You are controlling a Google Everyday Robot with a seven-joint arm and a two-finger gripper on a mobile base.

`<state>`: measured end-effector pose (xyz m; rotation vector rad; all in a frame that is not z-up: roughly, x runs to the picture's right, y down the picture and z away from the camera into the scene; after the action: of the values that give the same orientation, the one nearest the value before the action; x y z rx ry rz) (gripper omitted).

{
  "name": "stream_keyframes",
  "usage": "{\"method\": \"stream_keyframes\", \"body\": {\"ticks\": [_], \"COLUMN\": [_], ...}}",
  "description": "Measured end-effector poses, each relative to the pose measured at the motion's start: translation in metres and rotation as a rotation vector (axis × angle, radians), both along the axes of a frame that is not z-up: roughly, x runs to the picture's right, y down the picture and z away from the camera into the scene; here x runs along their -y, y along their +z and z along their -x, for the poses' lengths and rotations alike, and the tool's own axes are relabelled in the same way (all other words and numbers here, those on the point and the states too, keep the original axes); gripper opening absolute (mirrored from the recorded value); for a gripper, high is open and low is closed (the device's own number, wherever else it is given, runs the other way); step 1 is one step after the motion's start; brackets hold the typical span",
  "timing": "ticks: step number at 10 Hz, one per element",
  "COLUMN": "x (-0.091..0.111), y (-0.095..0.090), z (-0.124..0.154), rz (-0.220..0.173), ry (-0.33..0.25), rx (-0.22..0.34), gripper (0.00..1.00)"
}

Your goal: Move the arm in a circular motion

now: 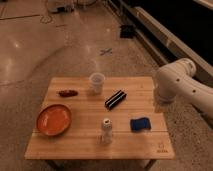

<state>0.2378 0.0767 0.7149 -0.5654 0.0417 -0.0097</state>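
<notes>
The large glossy white arm (176, 82) enters from the right edge, and its bulbous joint hangs over the right edge of the wooden table (80, 142). Its lower end (161, 100) sits just right of the black bar (115, 99) and above the blue sponge (140, 124). I see no fingers on the part of the arm that shows. The gripper is out of view, hidden behind or beyond the arm's joint.
On the table are an orange plate (54, 120) at the left, a small reddish-brown item (67, 93), a white cup (97, 82) and a small white bottle (106, 130). The polished floor has a blue cross mark (105, 51). A dark wall ledge runs along the right.
</notes>
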Motion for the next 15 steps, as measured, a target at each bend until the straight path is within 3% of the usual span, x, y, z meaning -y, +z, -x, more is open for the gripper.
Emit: {"method": "stream_keyframes", "body": {"ticks": [4, 9, 11, 13, 14, 15], "x": [0.011, 0.039, 0.045, 0.063, 0.075, 0.079], "y": [-0.02, 0.015, 0.017, 0.024, 0.036, 0.039], "z": [-0.014, 0.008, 0.013, 0.032, 0.044, 0.042], "rz": [0.006, 0.004, 0.008, 0.015, 0.019, 0.024], "ry": [0.005, -0.005, -0.072, -0.059, -0.059, -0.06], "rx": [-0.005, -0.002, 0.036, 0.032, 0.037, 0.033], "gripper": [0.41, 0.41, 0.41, 0.41, 0.41, 0.41]}}
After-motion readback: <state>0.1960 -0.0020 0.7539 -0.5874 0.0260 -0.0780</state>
